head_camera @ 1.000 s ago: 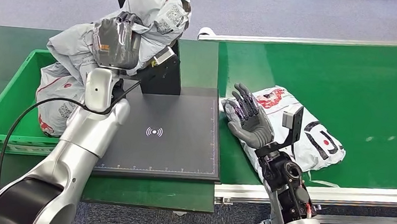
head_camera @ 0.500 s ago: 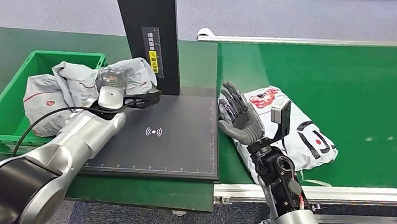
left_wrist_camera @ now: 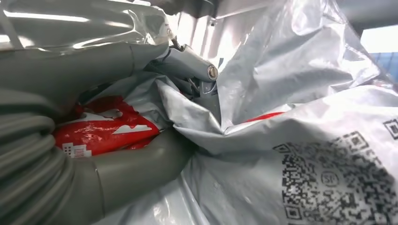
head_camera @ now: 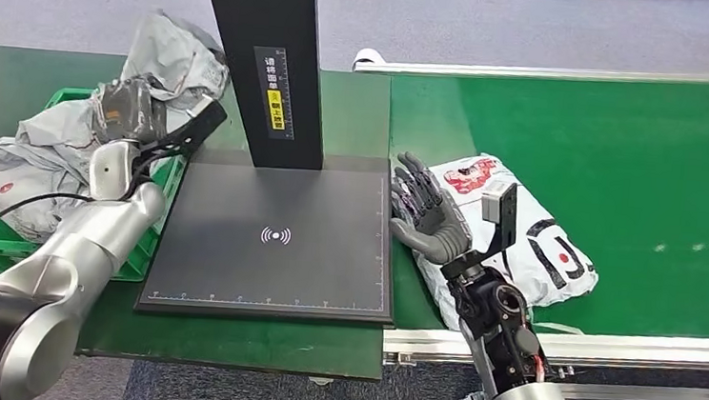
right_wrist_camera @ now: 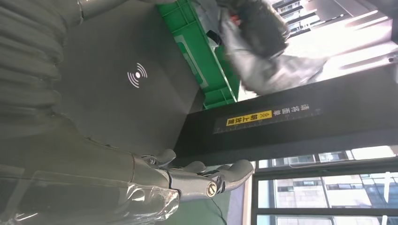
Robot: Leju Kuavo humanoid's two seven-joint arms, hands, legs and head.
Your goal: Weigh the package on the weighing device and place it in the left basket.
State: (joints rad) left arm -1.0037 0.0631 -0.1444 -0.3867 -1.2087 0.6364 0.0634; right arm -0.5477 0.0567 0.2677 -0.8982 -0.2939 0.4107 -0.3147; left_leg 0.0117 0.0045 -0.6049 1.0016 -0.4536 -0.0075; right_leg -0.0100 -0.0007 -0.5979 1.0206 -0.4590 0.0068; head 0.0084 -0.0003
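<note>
left hand (head_camera: 128, 111) raised, fingers closed | right hand (head_camera: 431, 216) fingers spread

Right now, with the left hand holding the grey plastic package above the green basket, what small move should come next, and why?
Probably lower the left hand a little and let go. It grips the grey plastic mailer package over the green plastic basket. The black weighing plate is bare, so weighing seems done.

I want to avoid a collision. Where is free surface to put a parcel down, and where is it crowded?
Free: the black scale platform, between the green basket and the right hand, and the green belt beyond the white parcel. Crowded: the basket, where the left hand holds a grey package.
</note>
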